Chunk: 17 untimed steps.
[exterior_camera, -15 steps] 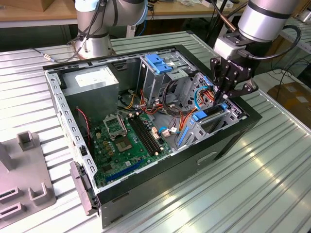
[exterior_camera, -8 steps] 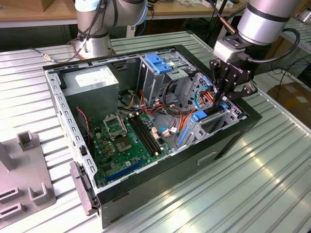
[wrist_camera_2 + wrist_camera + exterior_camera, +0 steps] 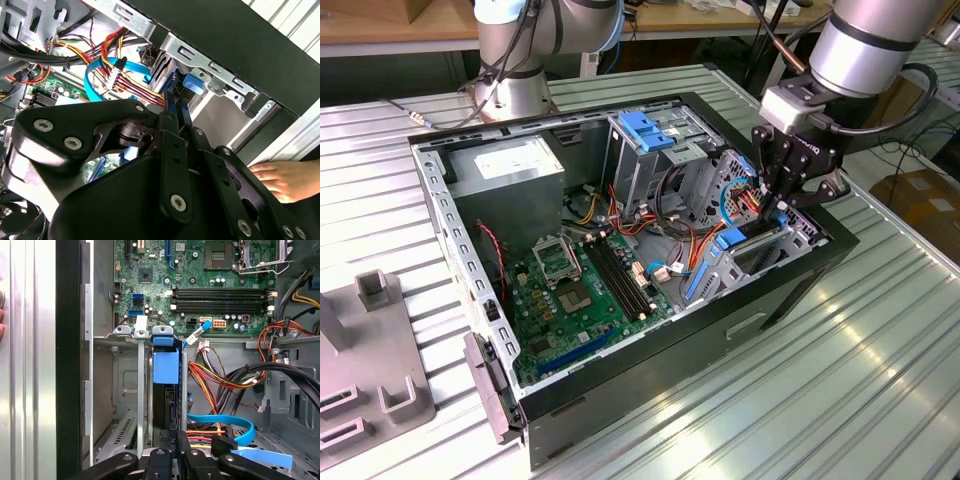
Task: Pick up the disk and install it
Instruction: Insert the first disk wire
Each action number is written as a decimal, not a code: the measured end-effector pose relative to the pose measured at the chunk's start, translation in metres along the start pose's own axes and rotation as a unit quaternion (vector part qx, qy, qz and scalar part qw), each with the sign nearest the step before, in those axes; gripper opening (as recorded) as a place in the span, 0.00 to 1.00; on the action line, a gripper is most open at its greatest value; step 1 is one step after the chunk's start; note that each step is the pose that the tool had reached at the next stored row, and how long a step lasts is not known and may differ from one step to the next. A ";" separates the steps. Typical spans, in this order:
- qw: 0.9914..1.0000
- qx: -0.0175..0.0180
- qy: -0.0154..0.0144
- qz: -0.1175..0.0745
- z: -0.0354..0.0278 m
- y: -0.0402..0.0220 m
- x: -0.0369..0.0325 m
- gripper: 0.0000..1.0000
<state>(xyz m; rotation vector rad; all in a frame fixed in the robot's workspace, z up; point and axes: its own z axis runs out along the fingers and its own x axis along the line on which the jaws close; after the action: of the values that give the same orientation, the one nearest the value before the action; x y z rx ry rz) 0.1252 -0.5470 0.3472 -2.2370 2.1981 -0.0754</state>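
The disk (image 3: pixel 164 405) stands on edge in the narrow metal bay at the front corner of the open computer case (image 3: pixel 790 290). Its blue plastic bracket (image 3: pixel 165 366) shows at the end toward the motherboard. In the exterior view the blue bracket (image 3: pixel 731 238) shows in the bay just below the arm. My gripper (image 3: pixel 177 439) reaches down into this bay, its two black fingers close together on the disk's other end. The second wrist view shows the gripper (image 3: pixel 175 102) holding still beside red, yellow and blue cables, with the fingers pressed on the thin edge.
The motherboard (image 3: pixel 580 290), grey power-supply box (image 3: pixel 510 170) and metal drive cage with a blue latch (image 3: pixel 645 130) are inside the case. Bundled cables (image 3: pixel 220 375) crowd the bay. A person's hand (image 3: pixel 280 180) rests on the table outside the case. A grey fixture (image 3: pixel 370 370) stands at the exterior view's left.
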 end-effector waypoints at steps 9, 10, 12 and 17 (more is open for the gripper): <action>1.000 0.000 -0.004 0.000 0.0047 0.0002 0.0002 0.16; 1.000 0.000 -0.004 0.000 0.0055 0.0002 0.0001 0.16; 1.000 0.000 -0.004 0.000 0.0073 0.0003 0.0001 0.16; 1.000 0.000 -0.005 0.000 0.0076 0.0003 0.0001 0.16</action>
<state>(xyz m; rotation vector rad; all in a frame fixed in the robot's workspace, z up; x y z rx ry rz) 0.1252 -0.5473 0.3397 -2.2325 2.1939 -0.0649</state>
